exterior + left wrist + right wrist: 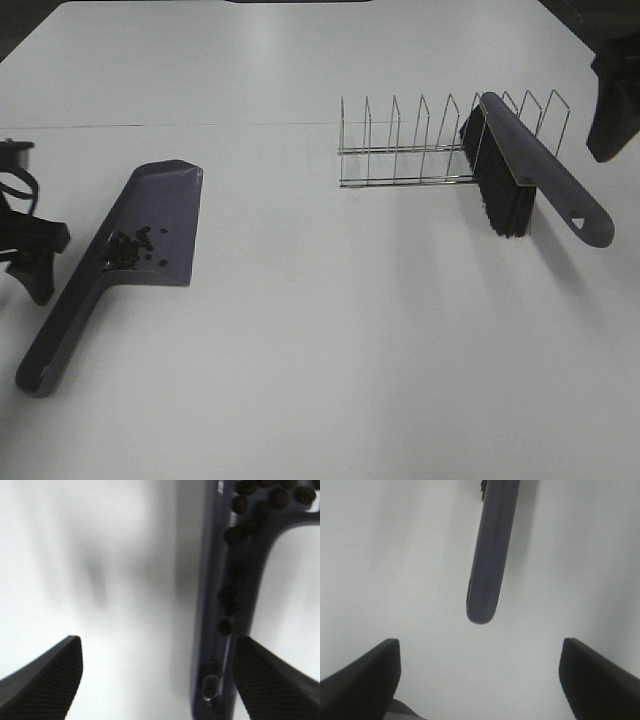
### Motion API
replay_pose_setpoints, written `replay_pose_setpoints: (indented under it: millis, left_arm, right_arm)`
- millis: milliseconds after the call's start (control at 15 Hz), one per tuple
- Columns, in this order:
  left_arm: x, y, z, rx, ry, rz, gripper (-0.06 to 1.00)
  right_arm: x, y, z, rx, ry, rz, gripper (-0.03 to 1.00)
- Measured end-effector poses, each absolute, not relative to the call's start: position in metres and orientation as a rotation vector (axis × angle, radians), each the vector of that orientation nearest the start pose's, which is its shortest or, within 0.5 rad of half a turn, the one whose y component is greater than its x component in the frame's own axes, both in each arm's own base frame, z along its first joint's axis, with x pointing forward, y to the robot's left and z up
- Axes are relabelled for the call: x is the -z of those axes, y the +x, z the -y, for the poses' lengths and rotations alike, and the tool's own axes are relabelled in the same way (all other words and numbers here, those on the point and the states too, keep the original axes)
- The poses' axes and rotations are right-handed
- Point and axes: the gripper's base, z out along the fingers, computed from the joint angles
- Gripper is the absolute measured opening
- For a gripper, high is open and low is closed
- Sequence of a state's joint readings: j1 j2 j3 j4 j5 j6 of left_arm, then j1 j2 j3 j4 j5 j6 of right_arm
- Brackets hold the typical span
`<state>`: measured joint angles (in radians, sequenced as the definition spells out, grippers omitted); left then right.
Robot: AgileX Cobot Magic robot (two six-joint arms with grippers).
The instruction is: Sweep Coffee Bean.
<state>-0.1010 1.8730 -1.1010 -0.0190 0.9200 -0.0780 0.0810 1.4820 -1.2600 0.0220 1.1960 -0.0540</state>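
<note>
Wrist views: both jaws wide, empty.

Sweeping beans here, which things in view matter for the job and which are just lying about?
For the job:
coffee beans, lying in the dustpan
dustpan
brush, leaning on the rack
both open grippers: left, right

Lying about:
wire rack

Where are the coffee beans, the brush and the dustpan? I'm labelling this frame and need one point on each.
coffee beans (126, 249), exterior high view, middle of the cluster.
brush (545, 176), exterior high view, midway along its handle.
dustpan (170, 205), exterior high view, bare part of its pan.
</note>
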Motion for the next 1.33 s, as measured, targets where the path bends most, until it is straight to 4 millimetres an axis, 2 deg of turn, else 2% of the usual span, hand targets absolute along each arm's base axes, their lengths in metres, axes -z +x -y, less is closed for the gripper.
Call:
replay_pose_setpoints:
  millis: [133,200,267,333,533,600,733,800,1000,1133,1267,1333]
  left_arm:
    - [-0.176,0.316,0.003,0.020,-0.115,-3.152,0.76]
    - [-0.197,0.298,-0.009,0.010,-0.157,-3.126,0.76]
    - [-0.202,0.292,-0.009,0.010,-0.157,-3.111,0.76]
    - [-0.208,0.278,-0.008,0.013,-0.157,-3.086,0.76]
    - [-0.213,0.222,-0.006,0.026,-0.161,-3.007,0.76]
    - [-0.213,0.211,-0.006,0.026,-0.160,-2.998,0.76]
    - [-0.213,0.173,-0.004,0.035,-0.175,-2.959,0.76]
    - [-0.225,0.146,-0.003,0.045,-0.170,-2.851,0.76]
    - [-0.251,0.120,-0.001,0.058,-0.160,-2.683,0.76]
    - [-0.259,0.101,-0.001,0.059,-0.153,-2.666,0.76]
    - [-0.266,0.078,0.000,0.060,-0.141,-2.620,0.76]
    - [-0.274,0.059,0.001,0.061,-0.132,-2.511,0.76]
  right_arm:
    - [-0.302,0.254,-0.022,-0.032,-0.199,-2.858,0.76]
    - [-0.291,0.223,-0.020,-0.032,-0.200,-2.855,0.76]
    - [-0.286,0.214,-0.019,-0.031,-0.202,-2.858,0.76]
    - [-0.278,0.197,-0.018,-0.031,-0.202,-2.865,0.76]
    - [-0.256,0.152,-0.014,-0.032,-0.200,-2.851,0.76]
    - [-0.253,0.145,-0.014,-0.036,-0.197,-2.843,0.76]
    - [-0.244,0.119,-0.014,-0.079,-0.179,-2.806,0.76]
    - [-0.240,0.097,-0.014,-0.102,-0.171,-2.758,0.76]
    - [-0.245,0.076,-0.013,-0.120,-0.171,-2.696,0.76]
    - [-0.249,0.065,-0.013,-0.130,-0.170,-2.640,0.76]
    - [-0.254,0.053,-0.012,-0.129,-0.170,-2.551,0.76]
    - [-0.257,0.044,-0.011,-0.125,-0.173,-2.486,0.76]
